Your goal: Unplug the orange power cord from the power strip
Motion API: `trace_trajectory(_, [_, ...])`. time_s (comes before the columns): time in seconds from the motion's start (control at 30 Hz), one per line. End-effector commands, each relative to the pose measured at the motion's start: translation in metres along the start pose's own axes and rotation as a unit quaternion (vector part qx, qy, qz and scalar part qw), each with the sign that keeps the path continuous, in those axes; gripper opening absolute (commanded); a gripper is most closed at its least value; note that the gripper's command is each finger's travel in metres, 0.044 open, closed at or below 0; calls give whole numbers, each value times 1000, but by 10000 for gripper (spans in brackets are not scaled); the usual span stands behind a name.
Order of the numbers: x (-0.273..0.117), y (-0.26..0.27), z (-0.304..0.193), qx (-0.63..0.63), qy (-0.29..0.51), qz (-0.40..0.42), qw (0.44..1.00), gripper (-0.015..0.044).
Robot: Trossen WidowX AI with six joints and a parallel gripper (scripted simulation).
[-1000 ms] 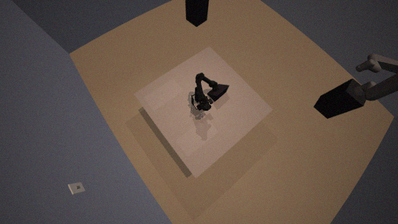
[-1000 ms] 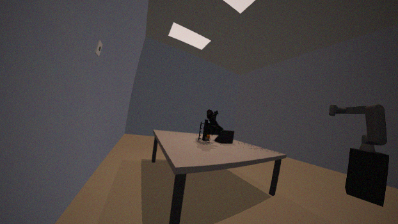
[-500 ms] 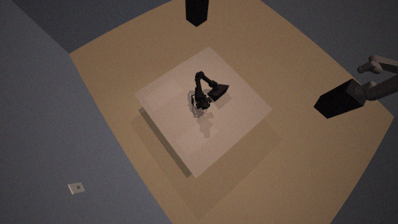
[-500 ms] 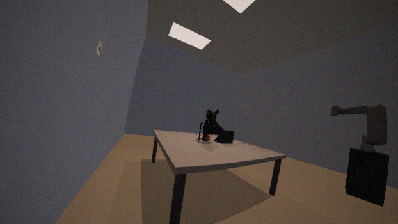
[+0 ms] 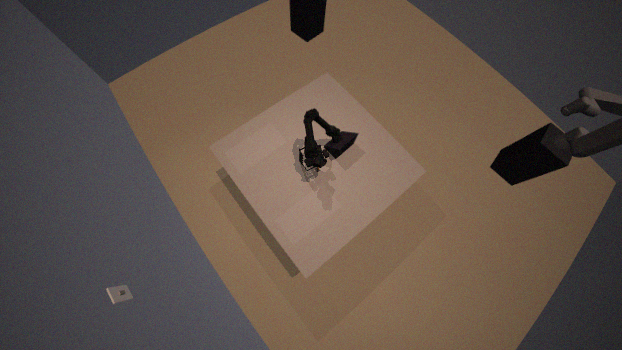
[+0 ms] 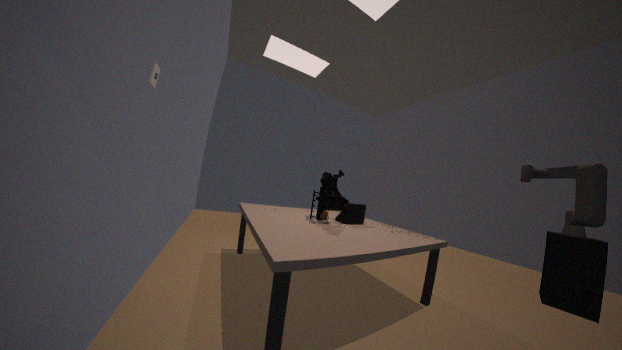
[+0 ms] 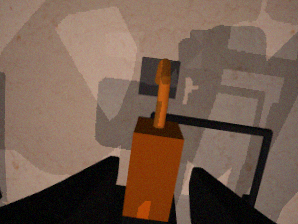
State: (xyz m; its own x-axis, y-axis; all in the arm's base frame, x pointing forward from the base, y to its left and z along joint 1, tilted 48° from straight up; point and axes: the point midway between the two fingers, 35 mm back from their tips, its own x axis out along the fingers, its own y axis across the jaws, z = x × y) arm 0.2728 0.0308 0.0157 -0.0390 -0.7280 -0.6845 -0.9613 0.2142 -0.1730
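Plug: the orange plug (image 7: pixel 153 175) is a tall boxy block, brighter on its front face and darker on its top.
Cord: a thin orange cord (image 7: pixel 161 92) comes out of the plug's far end and runs to a small dark grey square (image 7: pixel 160 78) on the table (image 7: pixel 40 63).
Where: the plug sits between the two black fingers, near the bottom of the wrist view.
Gripper: the gripper (image 7: pixel 152 211) is partly spread, and there is a thin gap on each side of the plug, so it is not pinching it.
Frame: a thin black frame (image 7: pixel 256 145) stands just right of the plug.
From far away: only a tiny orange spot (image 6: pixel 324 214) shows by the arm (image 6: pixel 330 195).
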Motion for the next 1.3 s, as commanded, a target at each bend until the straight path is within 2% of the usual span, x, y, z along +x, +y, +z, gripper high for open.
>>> trace_trajectory(0.0, [2,2,-5,-4,4,2,1000,160])
trace_trajectory(0.6, [14,2,-5,-4,4,1,1000,160])
trace_trajectory(0.73, [12,1,-4,-1,2,1,1000,55])
trace_trajectory(1.0, [12,1,-4,-1,2,1,1000,2])
trace_trajectory(1.27, [11,0,4,-1,1,1,1000,0])
